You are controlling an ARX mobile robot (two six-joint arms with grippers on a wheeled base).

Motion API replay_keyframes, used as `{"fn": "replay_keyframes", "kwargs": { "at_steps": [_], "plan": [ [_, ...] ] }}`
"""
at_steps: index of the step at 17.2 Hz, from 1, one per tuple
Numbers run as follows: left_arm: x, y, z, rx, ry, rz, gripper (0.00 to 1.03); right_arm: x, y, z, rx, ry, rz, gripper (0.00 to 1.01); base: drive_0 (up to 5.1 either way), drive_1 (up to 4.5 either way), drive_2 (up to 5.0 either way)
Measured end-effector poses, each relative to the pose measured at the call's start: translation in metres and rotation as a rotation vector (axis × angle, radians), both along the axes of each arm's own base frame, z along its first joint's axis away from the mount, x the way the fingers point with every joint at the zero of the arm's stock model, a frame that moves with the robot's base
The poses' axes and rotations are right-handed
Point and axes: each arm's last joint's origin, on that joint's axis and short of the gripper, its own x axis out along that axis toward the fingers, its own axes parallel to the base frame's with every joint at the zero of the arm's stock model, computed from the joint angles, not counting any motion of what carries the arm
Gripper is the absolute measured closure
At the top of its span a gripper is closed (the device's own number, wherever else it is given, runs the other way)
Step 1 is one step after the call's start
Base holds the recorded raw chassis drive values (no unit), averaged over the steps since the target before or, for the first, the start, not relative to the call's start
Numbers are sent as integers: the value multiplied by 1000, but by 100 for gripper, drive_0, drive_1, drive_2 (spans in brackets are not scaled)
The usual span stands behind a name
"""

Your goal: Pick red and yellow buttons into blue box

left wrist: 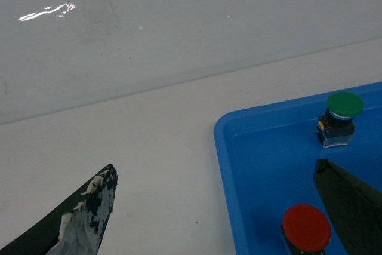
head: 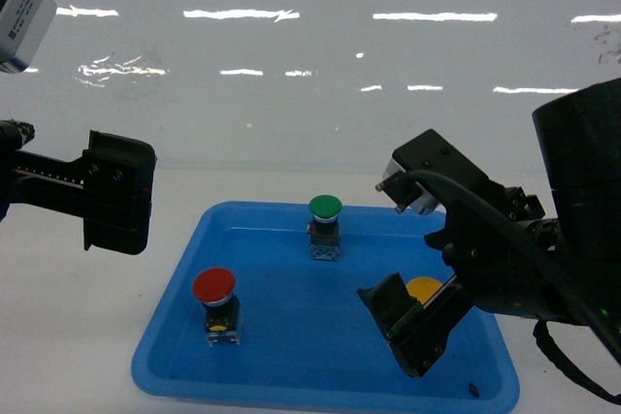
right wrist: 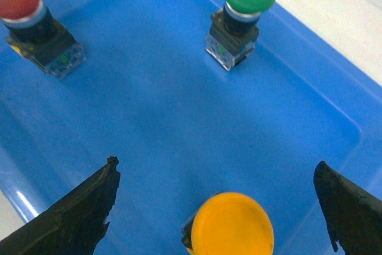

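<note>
Fingers of the right gripper (right wrist: 215,207) stand wide apart, the yellow button (right wrist: 233,225) sitting between them, untouched, in the shallow blue tray (head: 291,375). Over on the other side the left gripper (left wrist: 227,207) is spread wide too, hanging high to the left of the tray with the red button (head: 214,286) lower down to its right. A green button (head: 325,207) stands near the tray's far wall, well apart from both.

A: Switch count by cap colour?
B: Three in all — one red button (head: 214,285), one yellow button (right wrist: 233,224), one green button (head: 325,207).
A: Containers?
B: One blue tray (head: 291,380).
A: Grippers?
B: Two — left gripper (left wrist: 215,207), right gripper (right wrist: 215,207).
</note>
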Motion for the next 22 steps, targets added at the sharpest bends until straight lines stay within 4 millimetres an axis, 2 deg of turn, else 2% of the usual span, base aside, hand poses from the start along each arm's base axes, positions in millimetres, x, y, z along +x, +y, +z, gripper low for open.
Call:
{"fn": "replay_keyframes", "kwargs": {
  "at_steps": [2, 4, 5, 10, 13, 15, 18, 19, 21, 22],
  "plan": [
    [0, 0, 0, 0, -1, 0, 5, 3, -4, -8, -29, 25, -14, 3, 0, 0, 0],
    [0, 0, 0, 0, 0, 0, 5, 5, -4, -39, -86, 87, -6, 3, 0, 0, 0],
    [0, 0, 0, 0, 0, 0, 5, 7, -4, -43, -98, 96, -11, 3, 0, 0, 0],
    [0, 0, 0, 0, 0, 0, 5, 32, -6, -41, -95, 82, -18, 3, 0, 0, 0],
    [0, 0, 0, 0, 0, 0, 5, 32, -6, -47, -87, 103, 2, 3, 0, 0, 0],
    [0, 0, 0, 0, 0, 0, 5, 36, -3, -45, -87, 101, 12, 15, 0, 0, 0],
    [0, 0, 0, 0, 0, 0, 5, 34, 3, -45, -89, 96, 28, 13, 0, 0, 0],
    [0, 0, 0, 0, 0, 0, 5, 33, 5, -45, -91, 93, 33, 18, 0, 0, 0],
    [0, 0, 0, 0, 0, 0, 5, 31, 7, -47, -102, 108, 37, 40, 0, 0, 0],
    [0, 0, 0, 0, 0, 0, 5, 29, 4, -49, -110, 109, 30, 60, 0, 0, 0]
  ]
}}
